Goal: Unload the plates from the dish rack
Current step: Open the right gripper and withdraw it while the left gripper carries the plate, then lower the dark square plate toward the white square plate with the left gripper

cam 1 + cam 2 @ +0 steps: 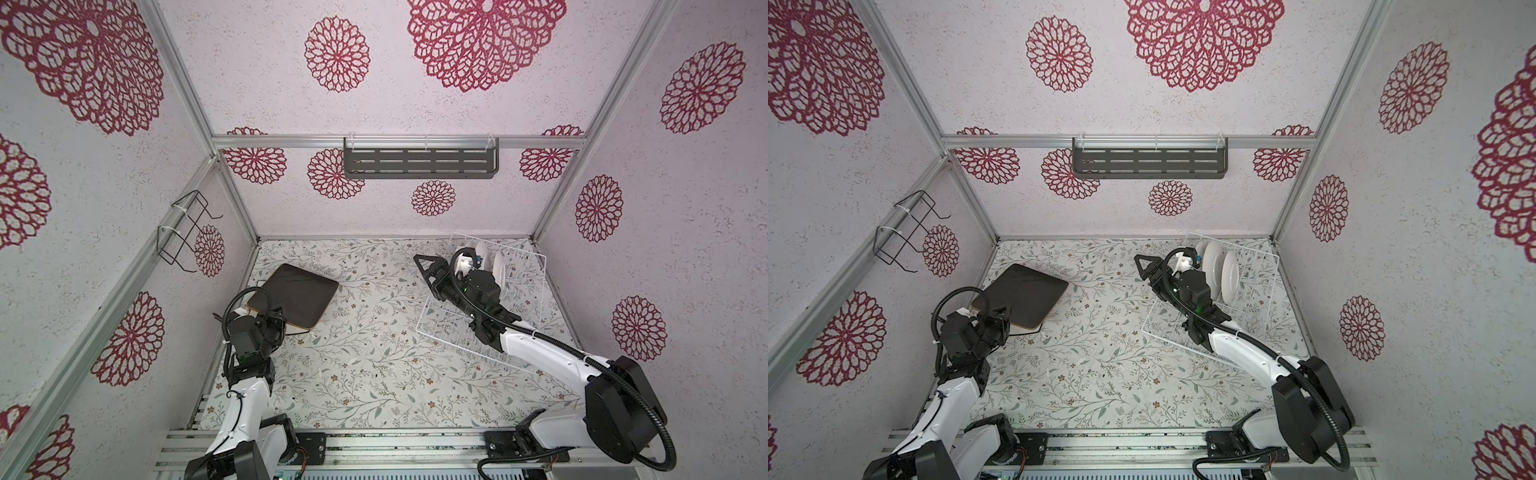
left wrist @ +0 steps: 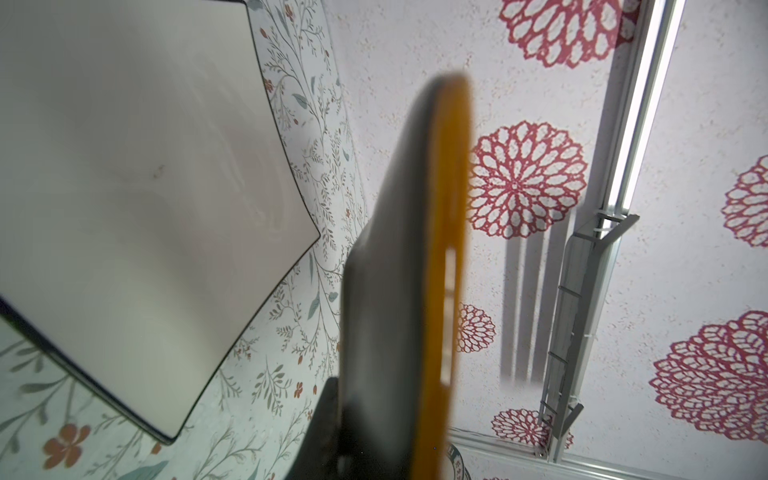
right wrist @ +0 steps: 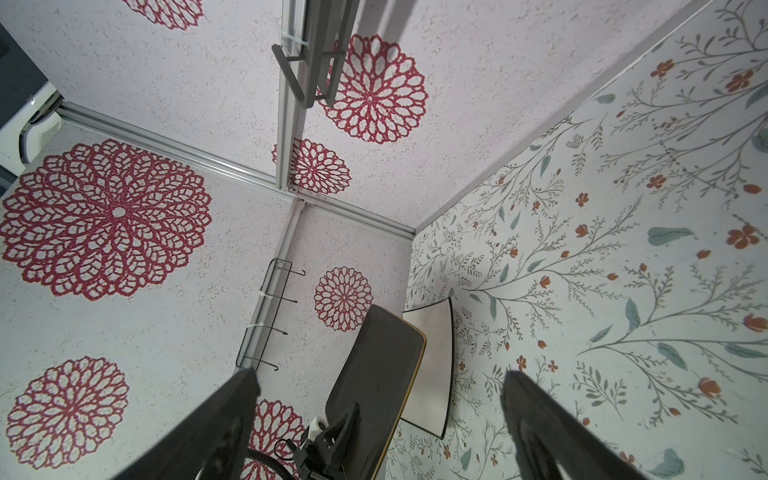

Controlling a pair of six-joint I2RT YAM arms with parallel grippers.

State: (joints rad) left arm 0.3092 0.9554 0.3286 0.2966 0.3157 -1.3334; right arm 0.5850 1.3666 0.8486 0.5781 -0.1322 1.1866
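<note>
1. Step in hand, as judged: the black square plate [image 1: 299, 293] is being set onto the white square plate [image 2: 137, 187] at the left of the table [image 1: 374, 357]. Two of the five plates are out of the dish rack [image 1: 536, 266].
2. The black square plate is clamped at its near edge by the left gripper [image 1: 277, 316], with the jaws closed down on the rim. It is held tilted over the white square plate, which lies flat on the table. In the left wrist view a gap is seen between the two. Whether the far edge touches cannot be told.
3. Three round white plates [image 1: 1213, 259] are seen standing on edge in the far part of the dish rack, at the right rear of the table. They are partly hidden by the right arm.
4. Next move, as judged: the black plate is to be lowered flat, squared over the white one, then released. A slow descent is called for, since one glazed plate is likely to slide or knock on another.
5. Left arm pose: it is reached forward low from the left base, with the wrist bent down toward the plate stack.
6. Right arm pose: it is stretched forward across the dish rack, with the wrist just above the rack's left side. The right gripper [image 1: 428, 274] is pointed leftward, away from the round plates. Its jaws are spread wide and nothing is between them. A turn toward the rack is needed before a round plate can be taken.
</note>
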